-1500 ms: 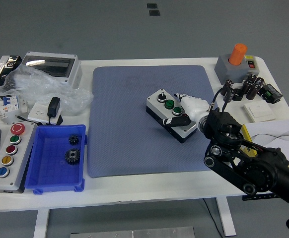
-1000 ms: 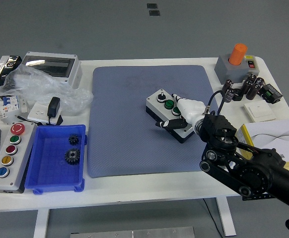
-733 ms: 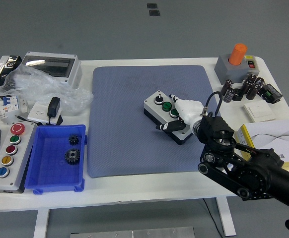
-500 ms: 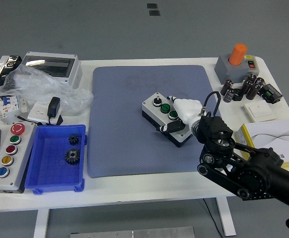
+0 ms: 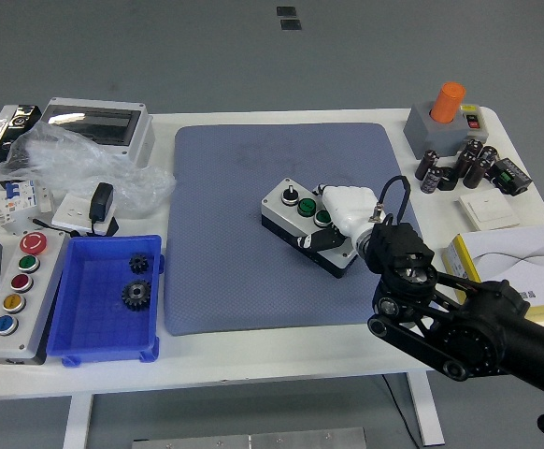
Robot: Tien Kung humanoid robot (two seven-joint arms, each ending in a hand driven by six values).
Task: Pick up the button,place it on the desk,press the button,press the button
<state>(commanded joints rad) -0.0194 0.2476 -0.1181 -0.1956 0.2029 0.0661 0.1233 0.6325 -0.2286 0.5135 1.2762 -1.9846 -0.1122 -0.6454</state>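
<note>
A grey button box [image 5: 295,215] with a black knob and two green buttons lies on the blue-grey mat [image 5: 235,206], right of the mat's middle. My right hand [image 5: 333,224] comes in from the lower right and is shut on the box's right end, white fingers over its top and a black thumb [image 5: 311,241] on its near side. Whether the box touches the mat or hangs just above it cannot be told. The left arm is out of view.
A blue bin [image 5: 104,297] with two gears and a grey box with five coloured buttons [image 5: 15,295] sit at the left. Plastic bag [image 5: 76,164], enclosure [image 5: 99,126], orange-button box [image 5: 445,117], capacitors [image 5: 459,164], white switch [image 5: 489,210] and carton [image 5: 520,257] ring the mat.
My right hand has closed on the button box and shifted it slightly to the left and down the picture across the mat, gripping its right end.
</note>
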